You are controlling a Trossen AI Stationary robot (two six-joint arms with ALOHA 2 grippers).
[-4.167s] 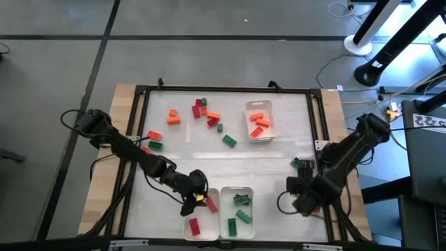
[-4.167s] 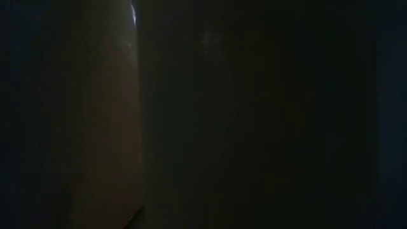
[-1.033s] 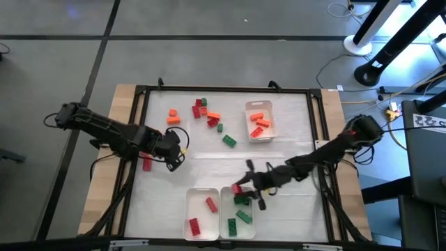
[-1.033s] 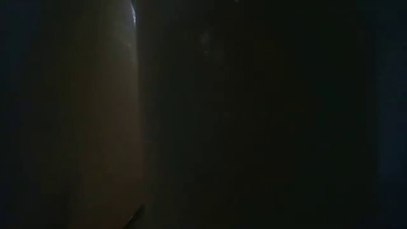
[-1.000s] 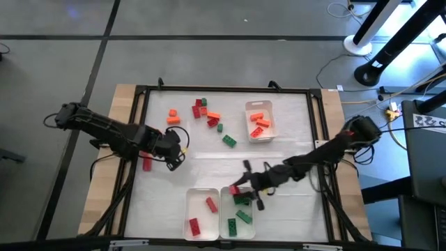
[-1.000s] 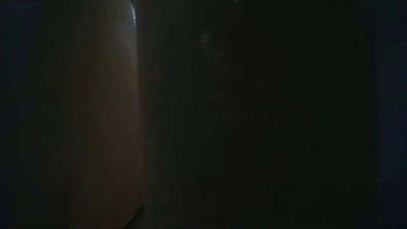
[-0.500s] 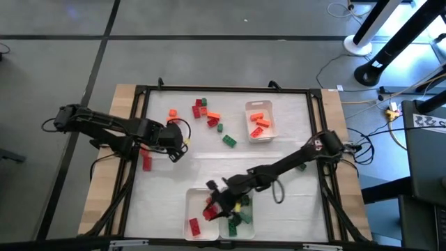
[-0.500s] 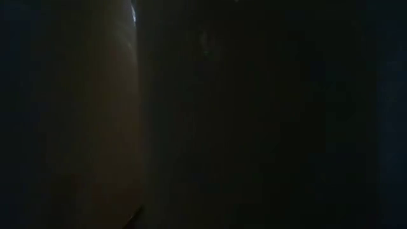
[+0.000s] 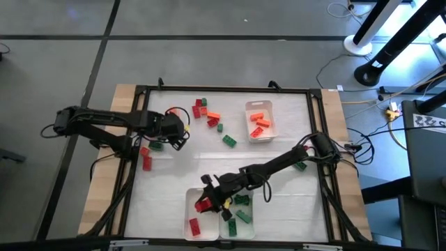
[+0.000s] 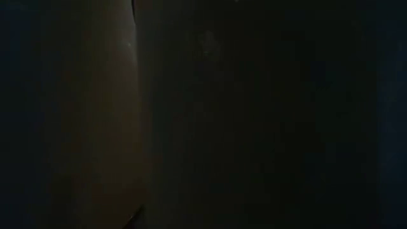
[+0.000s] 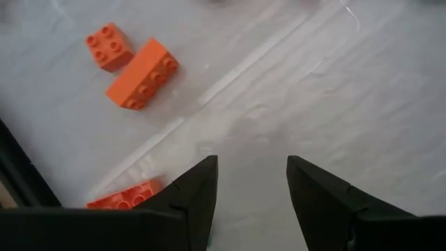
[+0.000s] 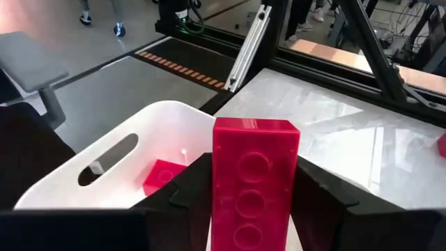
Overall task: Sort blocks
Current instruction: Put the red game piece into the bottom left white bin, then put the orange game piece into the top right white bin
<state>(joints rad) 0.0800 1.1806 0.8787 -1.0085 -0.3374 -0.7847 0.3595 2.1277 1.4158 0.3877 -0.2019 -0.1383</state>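
**Right gripper holds red block over near-left tray; left gripper open by orange blocks**

Left gripper (image 9: 175, 130) sits at the table's (image 9: 279, 209) far-left part, jaws parted with nothing between them; bare table surface shows in the gap in the left wrist view. Two orange blocks (image 11: 132, 61) lie just ahead of it, a third orange block (image 11: 125, 197) beside one finger. A red block (image 9: 146, 162) and a green block (image 9: 156, 146) lie near the left arm. A mixed red, green and orange cluster (image 9: 207, 115) lies at far centre.

Right gripper (image 9: 209, 201) reaches across to the near-left tray (image 9: 188, 209), jaws closed on an upright red brick (image 12: 254, 183), held above the tray's rim. Red blocks (image 9: 194, 226) lie inside it. The tray beside it (image 9: 249, 224) holds green blocks; the far tray (image 9: 259, 106) holds orange blocks. One green block (image 9: 300, 166) lies near the right edge.

Low view is dark.
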